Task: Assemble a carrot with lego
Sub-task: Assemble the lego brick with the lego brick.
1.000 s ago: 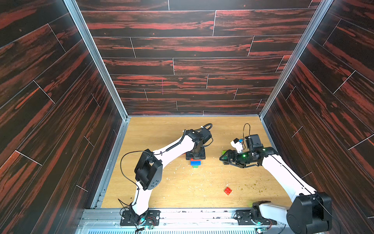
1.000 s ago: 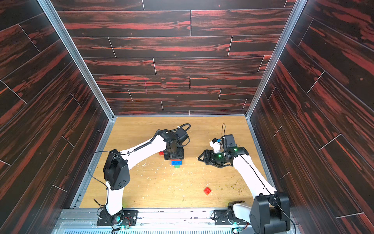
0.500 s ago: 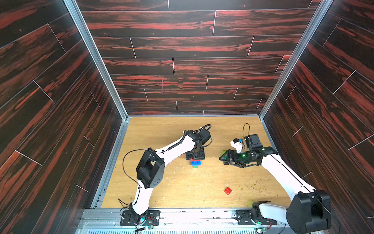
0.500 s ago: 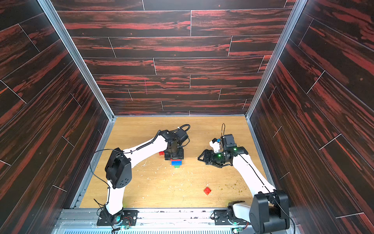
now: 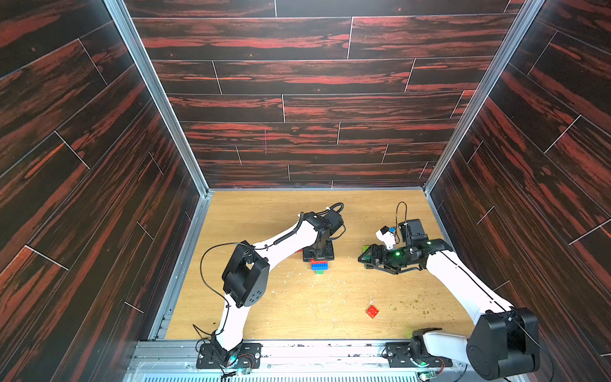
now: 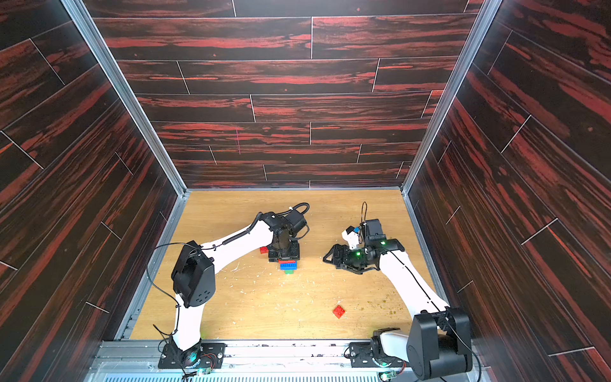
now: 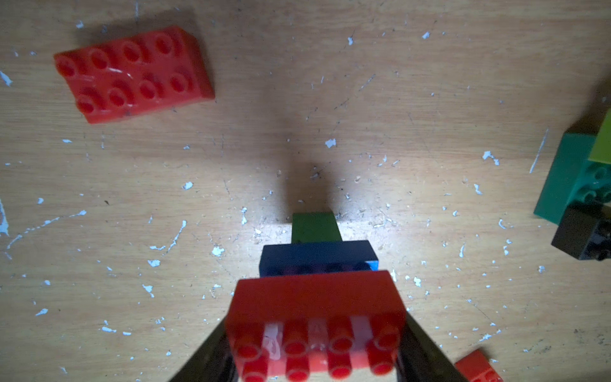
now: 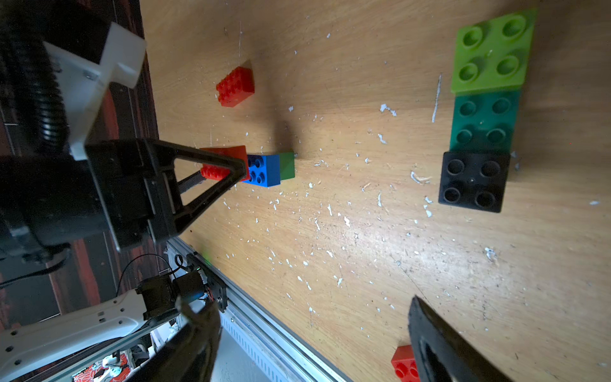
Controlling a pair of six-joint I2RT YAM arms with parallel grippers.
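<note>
One long red brick sits clamped in the left hand (image 5: 318,258).

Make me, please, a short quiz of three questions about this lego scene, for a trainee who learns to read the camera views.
1. Which brick is the left gripper shut on?
A) the blue brick
B) the long red brick
C) the black brick
2. True or false: the right gripper holds a brick.
3. How many red bricks lie loose on the table, outside any gripper?

Key: 1 B. 2 False: its jaws stand wide open and empty. 3 Two: the loose long red brick and the square red brick.
</note>
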